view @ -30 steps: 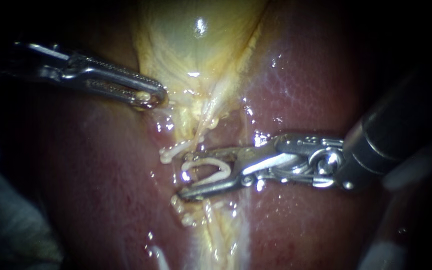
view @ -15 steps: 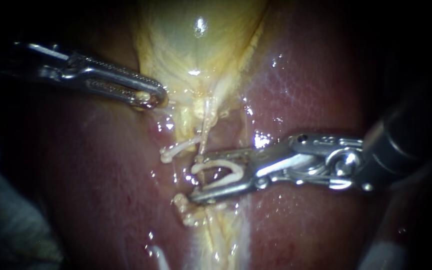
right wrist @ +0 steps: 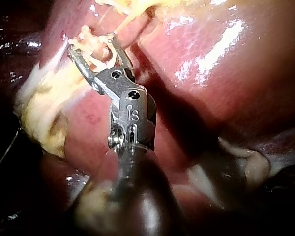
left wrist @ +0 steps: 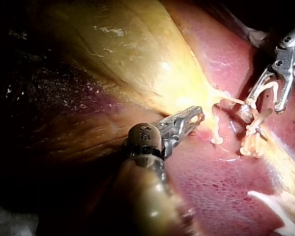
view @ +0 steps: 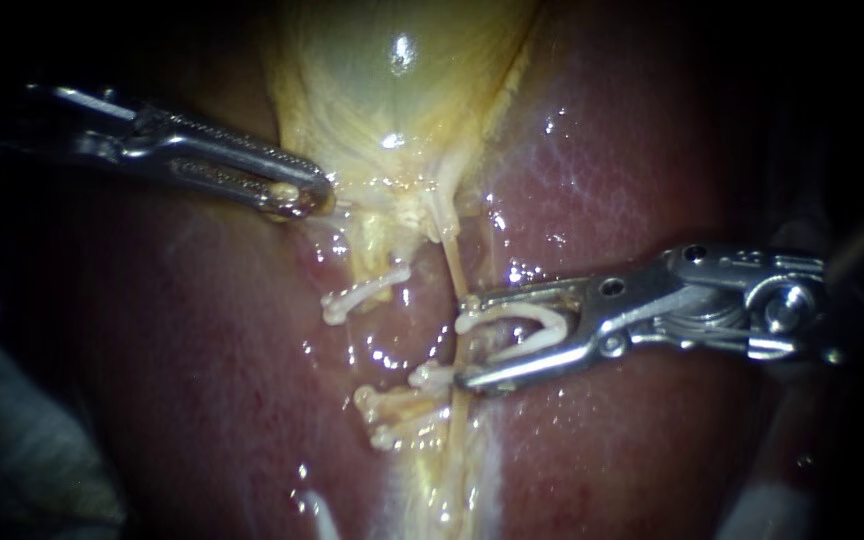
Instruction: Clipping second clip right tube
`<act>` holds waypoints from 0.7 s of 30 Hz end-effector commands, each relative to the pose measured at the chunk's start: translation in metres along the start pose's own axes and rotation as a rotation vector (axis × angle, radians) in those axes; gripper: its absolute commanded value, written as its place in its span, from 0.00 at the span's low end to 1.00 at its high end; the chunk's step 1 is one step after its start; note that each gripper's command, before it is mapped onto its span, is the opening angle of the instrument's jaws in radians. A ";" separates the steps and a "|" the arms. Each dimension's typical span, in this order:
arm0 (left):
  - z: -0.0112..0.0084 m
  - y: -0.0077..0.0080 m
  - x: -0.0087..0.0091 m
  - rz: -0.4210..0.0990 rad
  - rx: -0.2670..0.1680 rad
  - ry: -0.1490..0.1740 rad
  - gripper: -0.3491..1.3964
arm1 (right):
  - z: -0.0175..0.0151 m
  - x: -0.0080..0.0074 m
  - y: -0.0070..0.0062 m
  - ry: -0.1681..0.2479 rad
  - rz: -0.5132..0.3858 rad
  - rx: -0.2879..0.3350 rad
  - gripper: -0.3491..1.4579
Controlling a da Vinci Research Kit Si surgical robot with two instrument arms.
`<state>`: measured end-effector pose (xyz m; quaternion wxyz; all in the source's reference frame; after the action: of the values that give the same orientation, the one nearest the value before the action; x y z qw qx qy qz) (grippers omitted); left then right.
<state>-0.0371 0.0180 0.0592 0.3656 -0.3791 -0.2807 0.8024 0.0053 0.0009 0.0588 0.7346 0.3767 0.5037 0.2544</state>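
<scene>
The left instrument (view: pixel 302 195) comes in well left of the right tube (view: pixel 452 255) and is closed narrow on the lower edge of the gallbladder (view: pixel 382 90), a bit of yellow tissue pinched at its tip. Nearer the tube, still on its left, a set clip (view: pixel 362 292) lies across a pale strand. Below it, more white clips (view: pixel 392 405) bunch together, and the nearest of them sits just beside the tube. The tube itself runs as a thin yellow line from the gallbladder's neck down over the liver (view: pixel 632 150). From the tube's right, the right instrument (view: pixel 464 340) stands wide, carrying an open clip (view: pixel 522 325) whose mouth reaches the tube. Whether the clip fully straddles the tube, I cannot tell.
</scene>
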 end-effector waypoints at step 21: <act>-0.0001 0.0000 0.0000 0.000 0.000 0.000 0.00 | -0.0007 -0.0008 0.0010 -0.005 0.042 -0.011 0.45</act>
<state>-0.0370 0.0180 0.0592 0.3654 -0.3792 -0.2808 0.8024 0.0044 0.0011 0.0602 0.7324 0.3845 0.4903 0.2744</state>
